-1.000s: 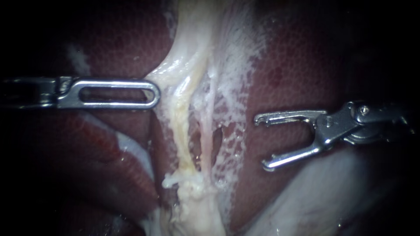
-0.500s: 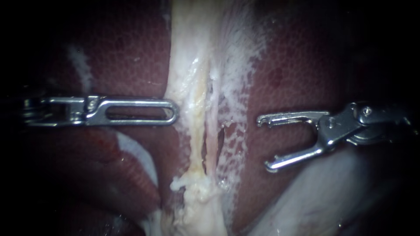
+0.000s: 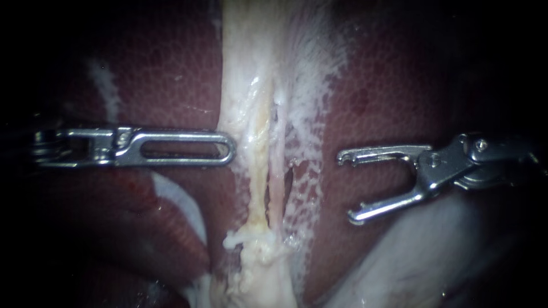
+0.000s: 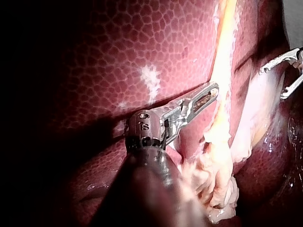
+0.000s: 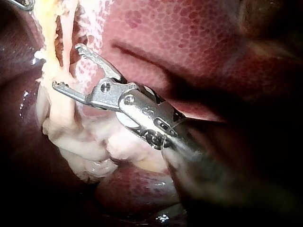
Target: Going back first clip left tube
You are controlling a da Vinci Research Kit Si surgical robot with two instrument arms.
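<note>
The left tube [image 3: 257,191] is the yellowish strand running from 12 o'clock down to 6 o'clock through the middle of the endoscope view. A paler pink tube [image 3: 275,191] lies just beside it on the 3 o'clock side. Both end in a pale ragged lump of tissue [image 3: 257,251] toward 6 o'clock, and dark red liver [image 3: 171,68] lies on either side.

The left instrument [image 3: 230,148] comes in from 9 o'clock. Its slotted jaws lie together, and the tip rests at the edge of the white band that carries the tubes. They seem to hold that edge, though the contact point is hard to make out.

The right instrument [image 3: 348,187] comes in from 3 o'clock. Its jaws are spread wide and empty over the liver, apart from both tubes.
</note>
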